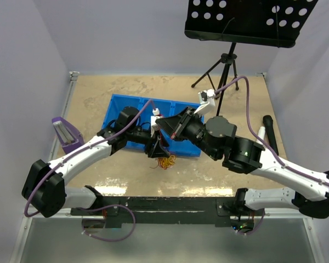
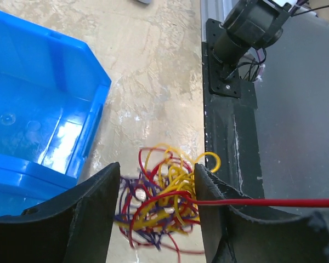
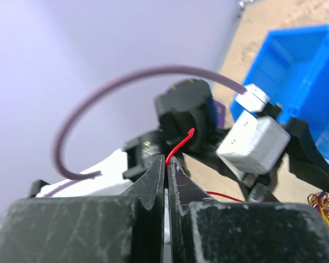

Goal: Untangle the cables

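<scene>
Black fingers [image 3: 151, 183] of the right gripper [image 3: 165, 174] fill the bottom of its wrist view, pinched shut on a red cable [image 3: 180, 147] whose short free end curls up and to the right above the tips. In the left wrist view the left gripper [image 2: 156, 211] has its jaws spread wide, and the tangle of cables [image 2: 162, 200], loops of yellow, red and purple, hangs between its fingers above the tan table [image 2: 153, 71], near a corner of the blue bin [image 2: 38, 98]. From that tangle the red cable runs straight and taut, nearly level, off the right edge of the view. From above, the tangle hangs over mid-table just in front of the bin's near wall, with the right gripper raised over the bin behind it.
</scene>
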`<state>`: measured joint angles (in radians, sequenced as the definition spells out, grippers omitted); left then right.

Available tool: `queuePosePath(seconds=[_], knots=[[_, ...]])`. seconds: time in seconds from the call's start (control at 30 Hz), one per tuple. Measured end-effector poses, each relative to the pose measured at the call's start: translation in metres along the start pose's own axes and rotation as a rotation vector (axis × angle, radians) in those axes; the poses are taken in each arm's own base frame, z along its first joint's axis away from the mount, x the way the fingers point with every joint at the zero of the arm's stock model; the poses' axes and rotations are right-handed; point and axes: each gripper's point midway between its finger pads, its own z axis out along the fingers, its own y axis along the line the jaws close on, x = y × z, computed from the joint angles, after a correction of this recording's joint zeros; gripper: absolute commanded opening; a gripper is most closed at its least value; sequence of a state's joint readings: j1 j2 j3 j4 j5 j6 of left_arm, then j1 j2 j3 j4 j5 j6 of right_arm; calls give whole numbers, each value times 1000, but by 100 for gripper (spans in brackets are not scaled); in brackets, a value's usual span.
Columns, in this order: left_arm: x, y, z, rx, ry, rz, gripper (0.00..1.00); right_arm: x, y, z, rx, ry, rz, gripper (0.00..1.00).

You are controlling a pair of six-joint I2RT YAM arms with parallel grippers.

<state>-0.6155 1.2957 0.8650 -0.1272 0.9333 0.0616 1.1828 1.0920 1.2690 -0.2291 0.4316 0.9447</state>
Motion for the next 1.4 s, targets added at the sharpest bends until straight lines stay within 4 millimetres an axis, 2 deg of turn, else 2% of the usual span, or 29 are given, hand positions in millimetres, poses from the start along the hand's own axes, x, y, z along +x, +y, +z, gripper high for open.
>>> queuePosePath(seconds=[0.13, 0.33, 0.7, 0.93, 1.17, 1.23, 1.37, 1.4], knots=[[3, 4, 1, -19, 0, 8, 61, -18, 17, -5, -37, -37, 10, 0], [22, 13, 1, -56, 33, 20, 60, -54, 39, -22, -65, -114, 9, 0], [56, 26, -2, -109, 106, 90, 59, -152, 94, -76, -138, -325, -12, 0], [63, 28, -6, -132, 124, 124, 59, -199, 108, -103, -122, -442, -39, 0], [58, 29, -7, -138, 113, 156, 57, -254, 118, -145, -95, -585, -56, 0], [57, 29, -7, -139, 109, 162, 53, -265, 118, -154, -82, -616, -56, 0], [56, 29, -7, -141, 110, 168, 27, -268, 110, -157, -45, -631, -69, 0], [58, 29, -8, -141, 114, 167, 26, -266, 106, -155, -30, -627, -70, 0]])
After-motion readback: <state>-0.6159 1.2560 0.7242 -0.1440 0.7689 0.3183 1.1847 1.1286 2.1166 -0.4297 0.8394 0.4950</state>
